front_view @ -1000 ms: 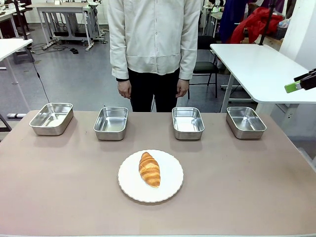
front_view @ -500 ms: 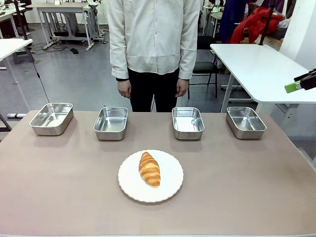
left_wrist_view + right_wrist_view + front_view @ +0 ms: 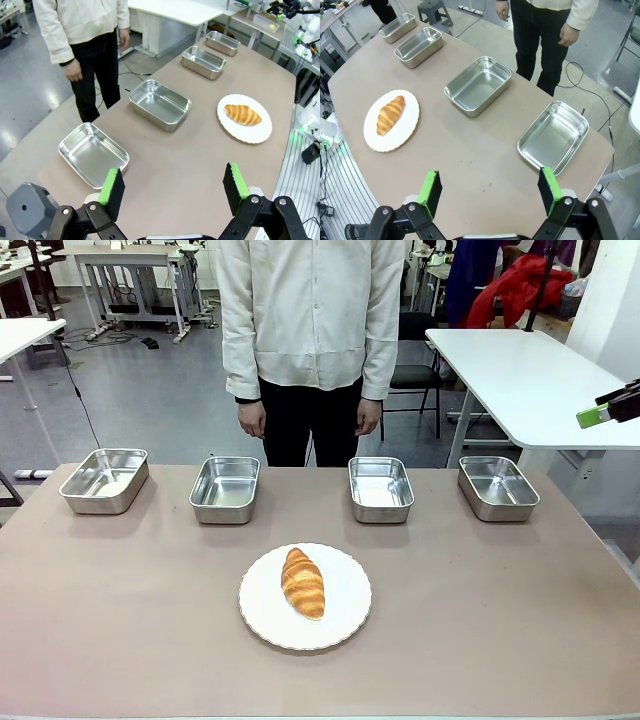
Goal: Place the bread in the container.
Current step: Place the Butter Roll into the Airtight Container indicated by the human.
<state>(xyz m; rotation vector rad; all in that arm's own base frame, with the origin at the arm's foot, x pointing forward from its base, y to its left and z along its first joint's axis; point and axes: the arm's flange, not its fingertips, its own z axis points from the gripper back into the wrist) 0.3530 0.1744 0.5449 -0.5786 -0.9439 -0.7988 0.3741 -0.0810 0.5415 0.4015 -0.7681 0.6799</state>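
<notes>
The bread, a golden-brown croissant (image 3: 302,583), lies on a round white plate (image 3: 345,608) in the near middle of the table. Several identical steel trays stand in a row along the far edge, among them one at far left (image 3: 105,480) and one at far right (image 3: 497,487); all are empty. My left gripper (image 3: 172,180) is open high over the table's left end, short of the nearest tray (image 3: 92,152), with the croissant (image 3: 242,114) far ahead. My right gripper (image 3: 488,182) is open, high above the right end near a tray (image 3: 554,136); its green-padded fingers (image 3: 598,414) show at the front view's right edge.
A person in a white shirt stands at the far side with both hands (image 3: 252,420) hanging down, away from the table. A white table (image 3: 530,380) stands off to the right beyond mine. Brown tabletop (image 3: 480,590) lies bare around the plate.
</notes>
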